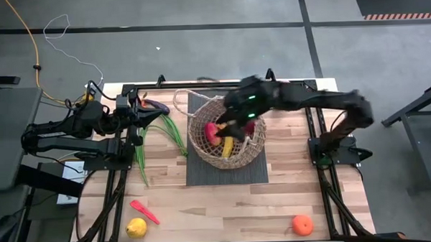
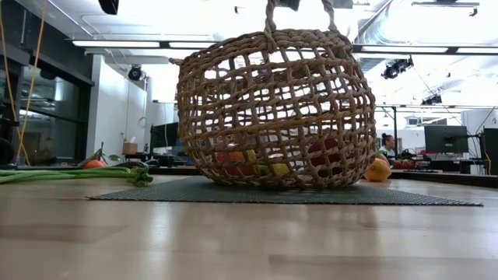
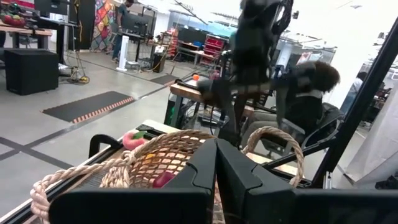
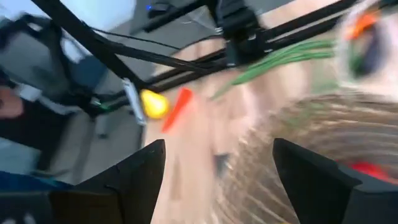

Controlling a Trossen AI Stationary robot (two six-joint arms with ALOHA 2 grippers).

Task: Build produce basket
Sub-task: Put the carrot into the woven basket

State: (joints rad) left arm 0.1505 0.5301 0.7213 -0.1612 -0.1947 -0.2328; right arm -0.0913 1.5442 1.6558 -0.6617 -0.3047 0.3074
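Nearest the front edge of the table (image 1: 204, 207), three pieces of produce are lying loose and waiting: a lemon (image 1: 136, 227) with a red pepper (image 1: 144, 212) just beside it toward the left corner, and an orange (image 1: 302, 224) well apart toward the right corner. Farther in, the basket (image 1: 225, 140) is sitting on a dark mat (image 1: 203, 175) at the table's middle, and it is already holding some pieces, something pink or red and something yellow showing through the weave. The right hand (image 1: 239, 126) is hanging over the basket's opening; in its own wrist view the fingers are standing wide apart with nothing between them, so it looks to be either just past a drop or heading off for another piece. Left of the basket, the long green bean stalks (image 1: 155, 141) are sprawling on the wood. Farther back, the left hand (image 1: 139, 109) is waiting at the far left, fingers pressed together and empty. By my judgement the job is partly done, with at least four items left outside.
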